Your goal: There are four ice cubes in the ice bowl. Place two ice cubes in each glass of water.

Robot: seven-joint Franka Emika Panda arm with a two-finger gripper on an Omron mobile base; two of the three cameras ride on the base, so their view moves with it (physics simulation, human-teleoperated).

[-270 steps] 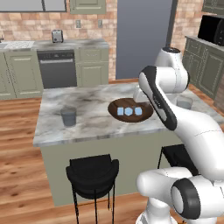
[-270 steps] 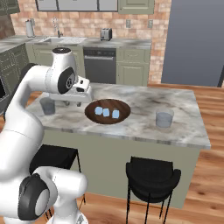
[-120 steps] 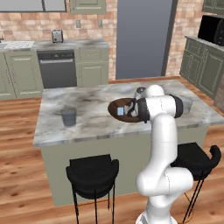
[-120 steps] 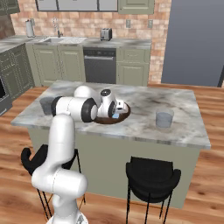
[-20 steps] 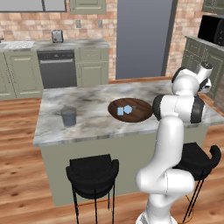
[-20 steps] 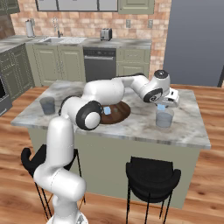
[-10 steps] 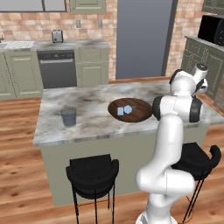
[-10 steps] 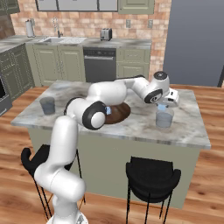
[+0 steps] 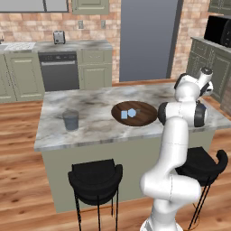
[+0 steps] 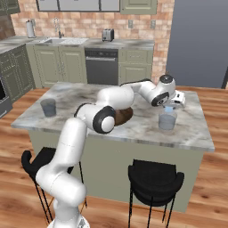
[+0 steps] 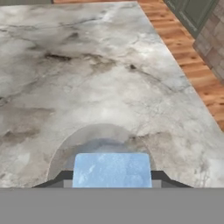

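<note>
Where the left base view looks, the brown ice bowl (image 9: 135,113) holds two pale blue ice cubes (image 9: 128,113), and one grey glass (image 9: 71,120) stands apart on the bench (image 9: 90,128). From the right base view, the gripper (image 10: 169,108) hangs over the other glass (image 10: 167,120). Seen from the hand, the jaws pinch one frosty blue ice cube (image 11: 112,169) just above that round glass.

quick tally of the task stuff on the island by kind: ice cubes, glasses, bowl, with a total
Pale blue translucent ice cubes: 3, two in the bowl, one in the pincer
Grey-blue translucent glass tumblers: 2
Dark-brown round wooden bowl: 1
Total: 6
</note>
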